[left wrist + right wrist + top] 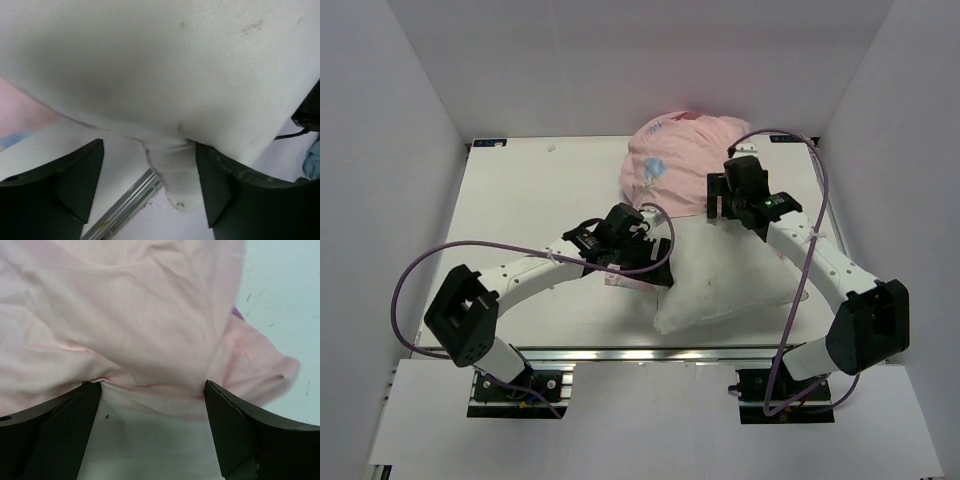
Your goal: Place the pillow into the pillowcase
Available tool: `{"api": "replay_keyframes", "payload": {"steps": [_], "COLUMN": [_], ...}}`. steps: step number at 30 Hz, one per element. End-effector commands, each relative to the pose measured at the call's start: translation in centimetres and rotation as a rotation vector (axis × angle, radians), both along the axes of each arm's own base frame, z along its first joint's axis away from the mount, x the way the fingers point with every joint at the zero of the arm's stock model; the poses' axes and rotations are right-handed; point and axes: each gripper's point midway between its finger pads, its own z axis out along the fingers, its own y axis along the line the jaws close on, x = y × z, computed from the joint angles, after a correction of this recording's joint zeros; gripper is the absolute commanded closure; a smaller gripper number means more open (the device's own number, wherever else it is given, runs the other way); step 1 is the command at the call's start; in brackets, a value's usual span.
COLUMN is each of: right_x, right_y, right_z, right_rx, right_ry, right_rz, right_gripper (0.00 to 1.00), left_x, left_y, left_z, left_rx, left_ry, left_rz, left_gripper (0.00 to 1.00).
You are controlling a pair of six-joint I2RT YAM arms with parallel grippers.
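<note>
STATE: plump white fabric pillow (720, 290), far half inside thin pale-pink pillowcase (675, 160), near half bare | TOOLS: left gripper (149, 145), right gripper (152, 384) both gape wide, holding nothing | ADVICE: pinch pillowcase cloth only; draw nearward evenly

Top view: far end of the pillow (720, 285) is hidden inside the pillowcase (678, 160), depth can't be told, and the left arm (610, 245) covers the case's opening on that side. Left wrist view: pillow runs off top, left and right edges; a bluish patch (312, 161) at the right edge is cut off, can't tell what. Right wrist view: pillowcase runs off top and left edges, purple sliver (238, 314) too small to read.
</note>
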Motion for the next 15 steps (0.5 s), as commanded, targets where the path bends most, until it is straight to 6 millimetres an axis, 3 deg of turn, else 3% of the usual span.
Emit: {"api": "replay_keyframes", "payload": {"steps": [1, 4, 5, 7, 11, 13, 15], "right_x": [0.3, -1.2, -1.9, -2.9, -6.4, -8.5, -9.4], "right_y": [-0.2, -0.4, -0.3, 0.3, 3.6, 6.0, 7.5], "right_z": [4.8, 7.0, 8.3, 9.2, 11.7, 12.6, 11.8], "right_rx": [0.008, 0.029, 0.057, 0.067, 0.046, 0.014, 0.011], "right_ry": [-0.091, -0.111, -0.141, -0.159, -0.180, -0.176, -0.124], "right_rz": [-0.024, 0.006, 0.029, 0.091, 0.269, 0.342, 0.359], "right_gripper": [0.11, 0.11, 0.11, 0.11, 0.11, 0.11, 0.11], "left_x": [0.4, 1.8, 2.1, 2.7, 5.0, 5.8, 6.5], "left_y": [1.2, 3.7, 4.4, 6.5, 12.2, 13.8, 14.8], "left_z": [3.1, 4.7, 5.0, 5.6, 3.3, 2.3, 1.6], "left_rx": [-0.004, 0.071, 0.085, 0.116, 0.127, 0.118, 0.124], "left_ry": [-0.074, -0.145, -0.163, -0.226, -0.124, -0.107, -0.129], "left_rz": [0.056, 0.192, 0.224, 0.293, 0.454, 0.494, 0.503], "left_gripper": [0.15, 0.02, 0.02, 0.02, 0.02, 0.02, 0.02]}}
